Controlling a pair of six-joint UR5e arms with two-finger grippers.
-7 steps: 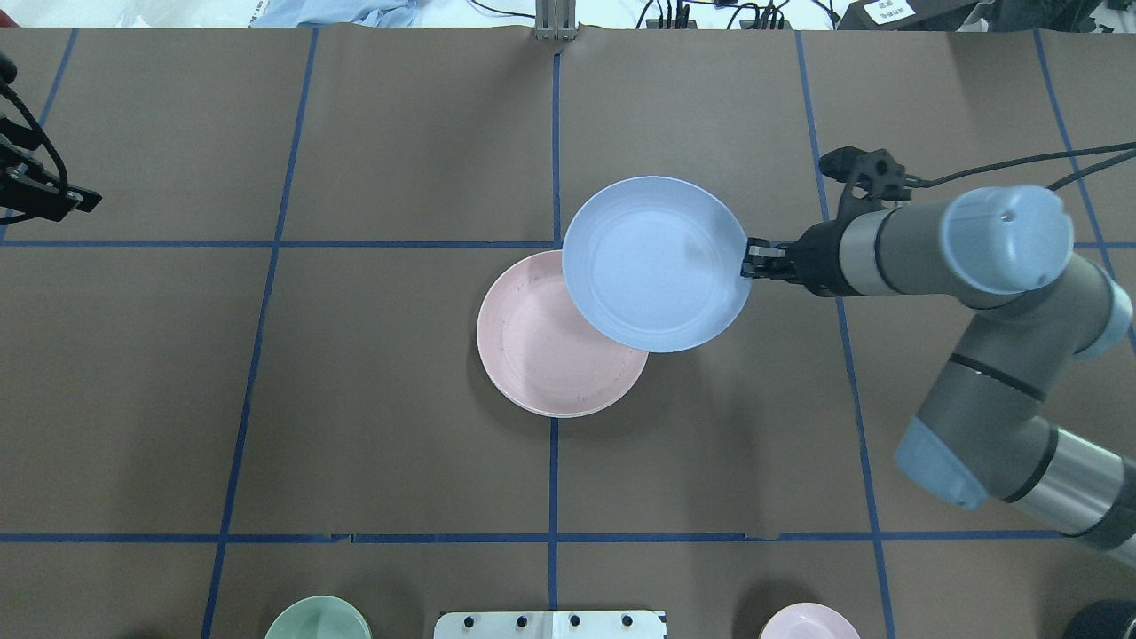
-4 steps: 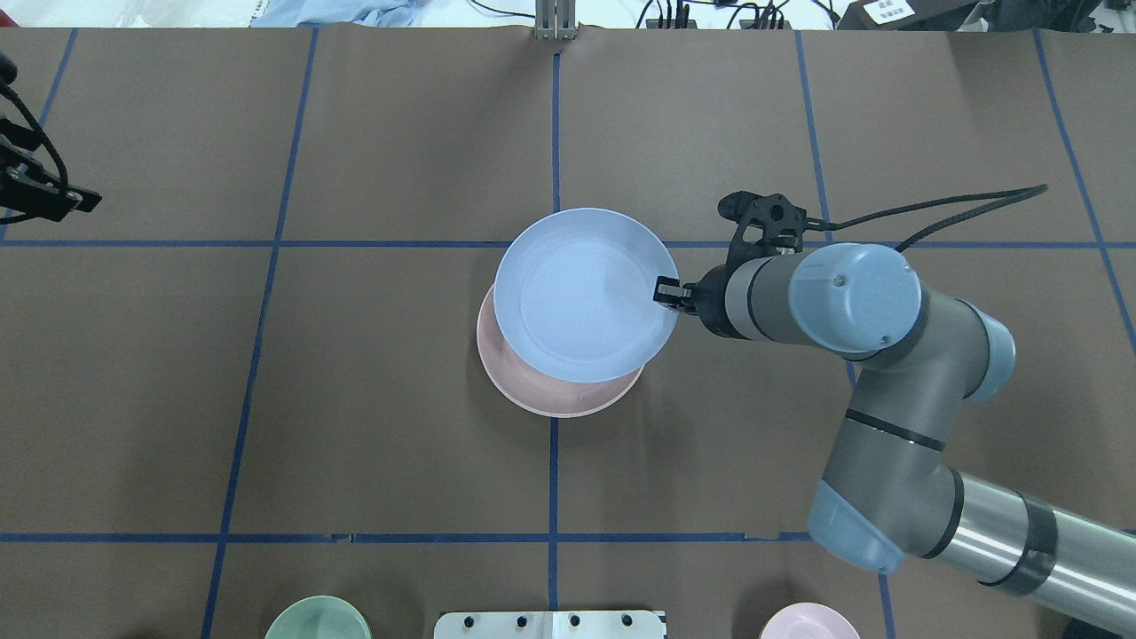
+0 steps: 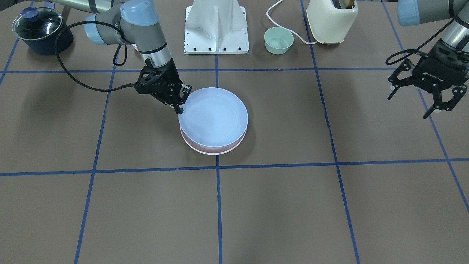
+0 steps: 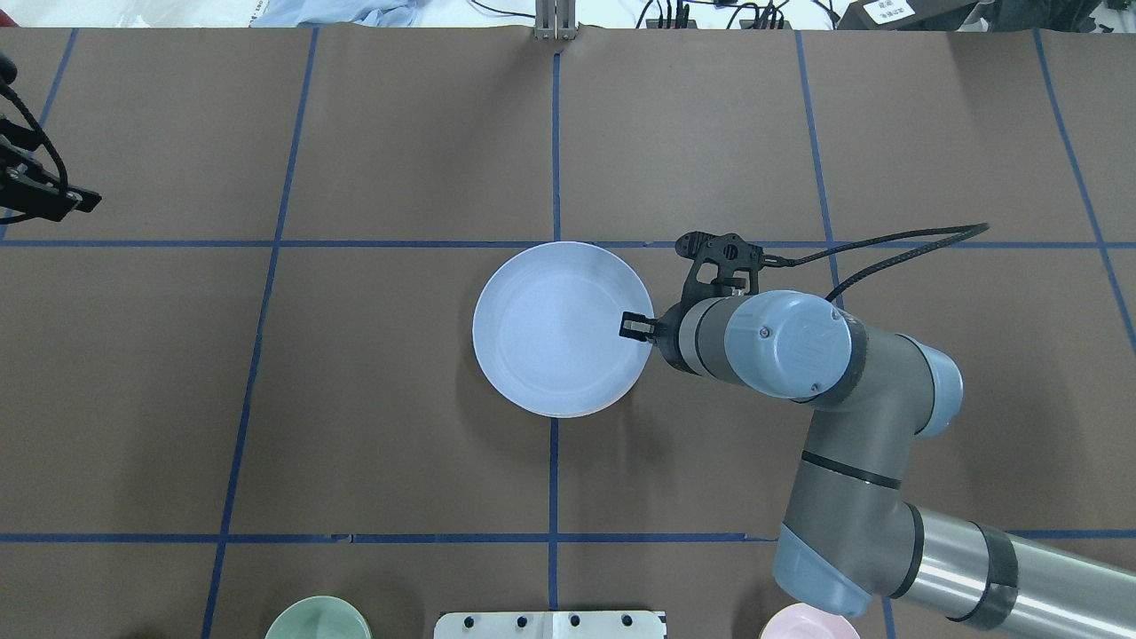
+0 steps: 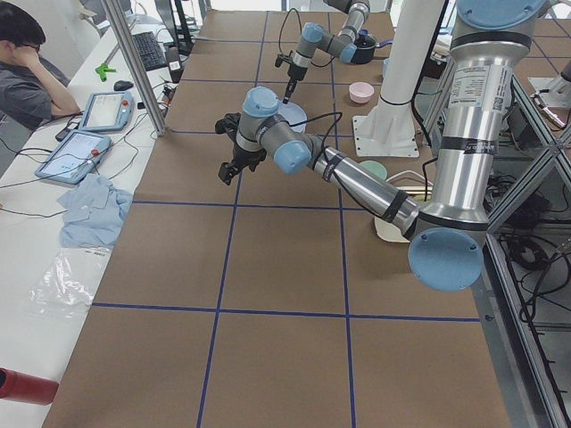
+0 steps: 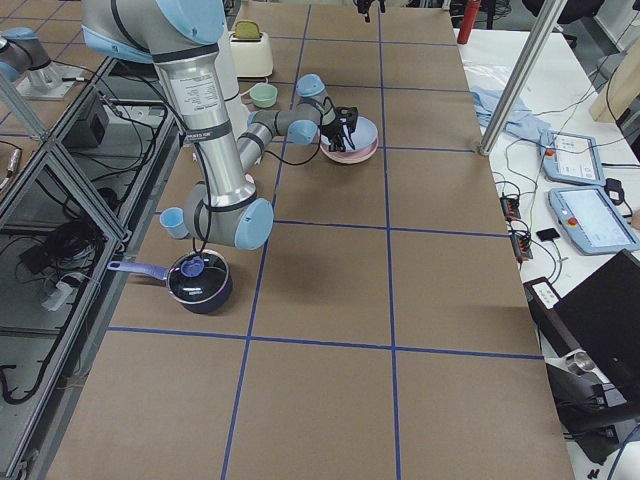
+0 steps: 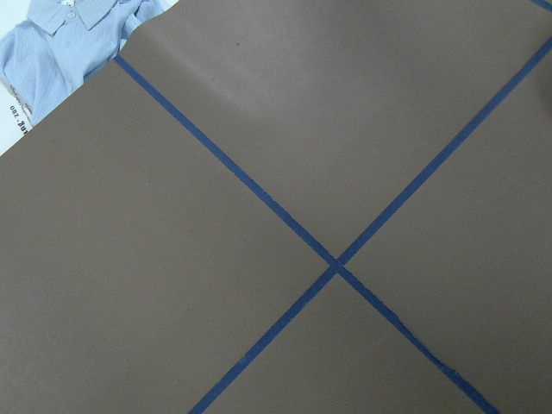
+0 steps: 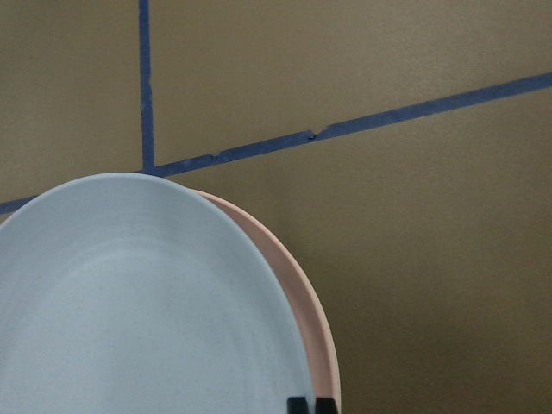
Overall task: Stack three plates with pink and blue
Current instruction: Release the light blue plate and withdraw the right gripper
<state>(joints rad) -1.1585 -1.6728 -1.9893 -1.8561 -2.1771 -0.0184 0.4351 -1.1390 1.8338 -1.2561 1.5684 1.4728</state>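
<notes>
The pale blue plate [image 4: 562, 328] covers the pale pink plate almost rim to rim at the table's middle. In the front view only a pink edge [image 3: 212, 150] shows under the blue plate [image 3: 214, 117]. I cannot tell whether the blue plate rests fully on the pink one. My right gripper [image 4: 632, 327] is shut on the blue plate's right rim, and it also shows in the front view [image 3: 179, 106]. The right wrist view shows the blue plate [image 8: 129, 310] with the pink rim [image 8: 306, 302] beside it. My left gripper [image 3: 441, 106] hangs open and empty far to the left. The cream plate is out of view.
A small green bowl [image 4: 318, 619] and a small pink bowl [image 4: 809, 623] sit at the robot's edge beside the white base mount [image 3: 216, 27]. A cream toaster [image 3: 331, 20] and a lidded dark pot [image 3: 36, 29] stand there too. Blue tape lines cross the brown table.
My right gripper has carried the blue plate left and toward the robot, from overlapping only the pink plate's far right part to covering it. The left arm has not moved.
</notes>
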